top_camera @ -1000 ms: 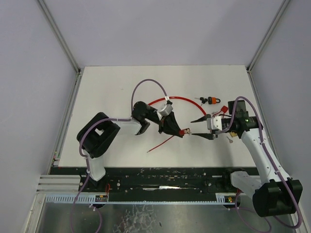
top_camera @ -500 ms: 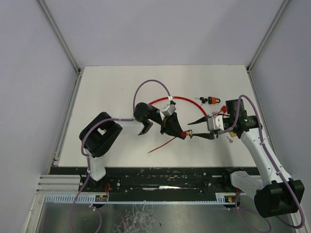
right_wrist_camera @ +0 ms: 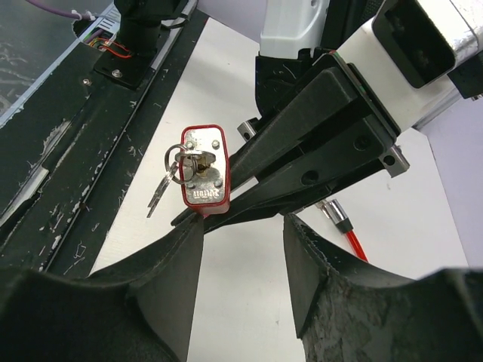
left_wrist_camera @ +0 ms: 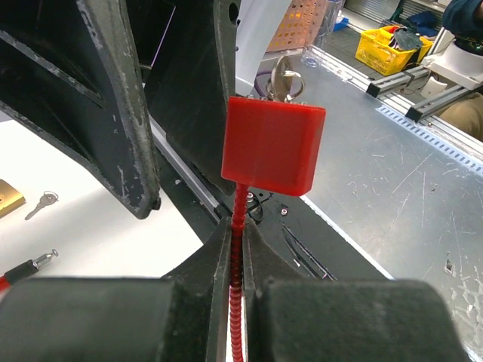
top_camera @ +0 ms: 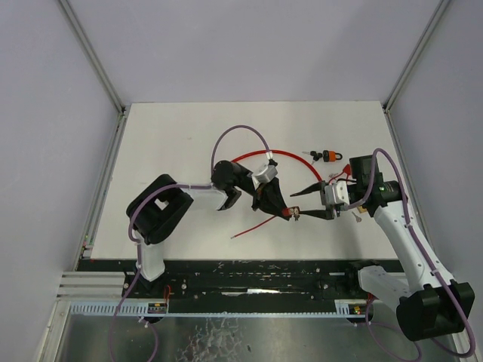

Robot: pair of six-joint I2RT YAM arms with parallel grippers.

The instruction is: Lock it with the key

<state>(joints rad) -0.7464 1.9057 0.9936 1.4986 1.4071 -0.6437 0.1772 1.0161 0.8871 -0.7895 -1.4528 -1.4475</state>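
Over the middle of the counter [top_camera: 173,143], up in the air: red lock [right_wrist_camera: 204,167] with a key [right_wrist_camera: 170,178] stuck in its keyhole. Just under the lock, left gripper [left_wrist_camera: 238,234] pinching the lock's red cable [left_wrist_camera: 239,205] tight. Close on the right, right gripper [right_wrist_camera: 243,226] halfway apart, holding nothing, aimed at the lock. Farther back on the right, small orange lock [top_camera: 330,156] lying on the counter.
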